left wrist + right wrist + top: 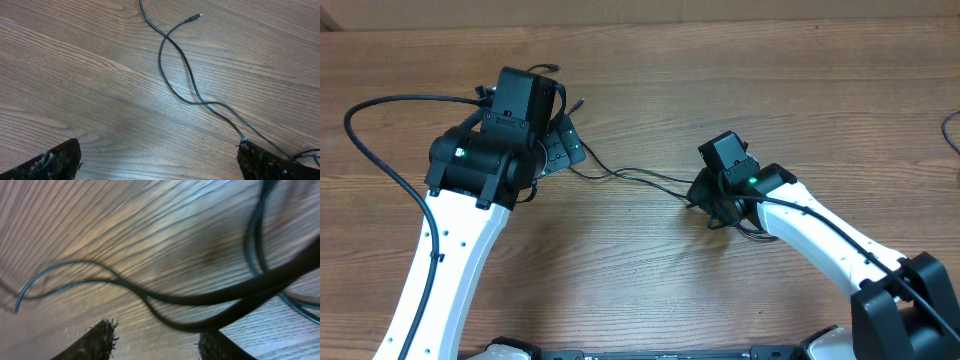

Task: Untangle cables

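Seen from above, two white-and-black robot arms reached over a wooden worktop [650, 70]. The left arm came up from the lower left edge, and its black wrist pointed toward the middle of the worktop. The right arm came in from the lower right corner, bent low, with its wrist pointing left. The left fingers [50, 162] were spread wide and released, holding nothing. In the left wrist view they sat at the two bottom corners with bare wood between them. The cables [640, 178], thin black cords, lay flat on the worktop in a loose line between the two arms. In the left wrist view two cords crossed each other twice. One ended in a small plug [194, 18] at the far side, and another ran down and passed out of sight far below the finger on the right. The right fingers [95, 340] stood partly apart and clamped nothing. In that blurred close view the cords curved just beyond their tips.
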`<state>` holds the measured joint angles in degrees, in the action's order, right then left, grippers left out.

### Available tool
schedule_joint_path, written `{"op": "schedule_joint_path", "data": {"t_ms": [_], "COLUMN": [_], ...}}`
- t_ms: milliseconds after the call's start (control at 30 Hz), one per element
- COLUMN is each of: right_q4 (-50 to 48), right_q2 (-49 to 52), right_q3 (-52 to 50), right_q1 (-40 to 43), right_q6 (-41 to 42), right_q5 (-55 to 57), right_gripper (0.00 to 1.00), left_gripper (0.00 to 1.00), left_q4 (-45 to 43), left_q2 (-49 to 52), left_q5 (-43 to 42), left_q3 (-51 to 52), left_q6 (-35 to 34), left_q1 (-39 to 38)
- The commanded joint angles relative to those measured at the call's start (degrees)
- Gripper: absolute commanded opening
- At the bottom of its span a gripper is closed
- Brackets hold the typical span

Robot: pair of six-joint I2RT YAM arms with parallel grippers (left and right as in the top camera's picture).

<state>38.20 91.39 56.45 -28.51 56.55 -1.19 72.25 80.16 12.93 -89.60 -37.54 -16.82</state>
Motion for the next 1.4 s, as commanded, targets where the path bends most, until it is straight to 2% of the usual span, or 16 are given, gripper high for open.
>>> {"op": "schedule_joint_path", "data": {"t_ms": [0,133,233,267,333,367,467,567,700,800,967,1133,1367], "right_q4": [0.24,-0.55,-4.5,-5.35,-6.21,-6.34,-4.94,0.94,11.41,14.01,15.17,20.09,28.04], "right_q2": [2.51,5.27,7.54,7.96,8.28,8.15,6.4,1.99,-6.73,-13.66,-22.38,-22.58,-19.91], "right_q3": [-0.26,-0.26,-0.26,-0.26,-0.2,0.02,2.43,7.02,15.41,18.56,18.58,18.49,18.47], "right_q1": [-0.15,-0.15,-0.15,-0.15,-0.15,-0.13,0.63,1.42,2.6,2.64,2.67,2.62,2.6], "right_q6": [4.09,7.96,7.91,7.91,7.39,5.7,-2.86,-12.17,-22.84,-28.65,-28.68,-23.52,-30.4], "right_q5": [3.69,3.72,3.78,3.69,2.16,0.11,-6.75,-10.1,-14.64,-18.53,-19.43,-18.88,-19.06], "right_gripper": [0.48,0.47,0.46,0.38,0.08,0.04,0.04,0.04,0.04,0.04,0.04,0.04,0.04], "left_gripper": [0.99,0.99,1.0,1.0,1.0,1.0,1.0,1.0,0.99,1.0,1.0,1.0,1.0], "left_q4": [-0.07,-0.07,-0.07,-0.07,-0.07,-0.07,-0.07,-0.07,-0.07,-0.07,-0.07,-0.07,-0.07], "left_q2": [-0.76,-0.76,-0.76,-0.76,-0.76,-0.76,-0.76,-0.76,-0.76,-0.76,-0.76,-0.76,-0.76], "left_q5": [0.98,0.98,0.98,0.98,0.98,0.98,0.98,0.98,0.98,0.98,0.98,0.98,0.98], "left_q3": [-0.46,-0.46,-0.46,-0.46,-0.46,-0.46,-0.46,-0.46,-0.46,-0.46,-0.46,-0.46,-0.46], "left_q6": [0.26,0.26,0.26,0.26,0.26,0.26,0.26,0.26,0.26,0.26,0.26,0.26,0.26], "left_q1": [0.39,0.39,0.39,0.39,0.39,0.39,0.39,0.39,0.39,0.39,0.39,0.39,0.39]}}
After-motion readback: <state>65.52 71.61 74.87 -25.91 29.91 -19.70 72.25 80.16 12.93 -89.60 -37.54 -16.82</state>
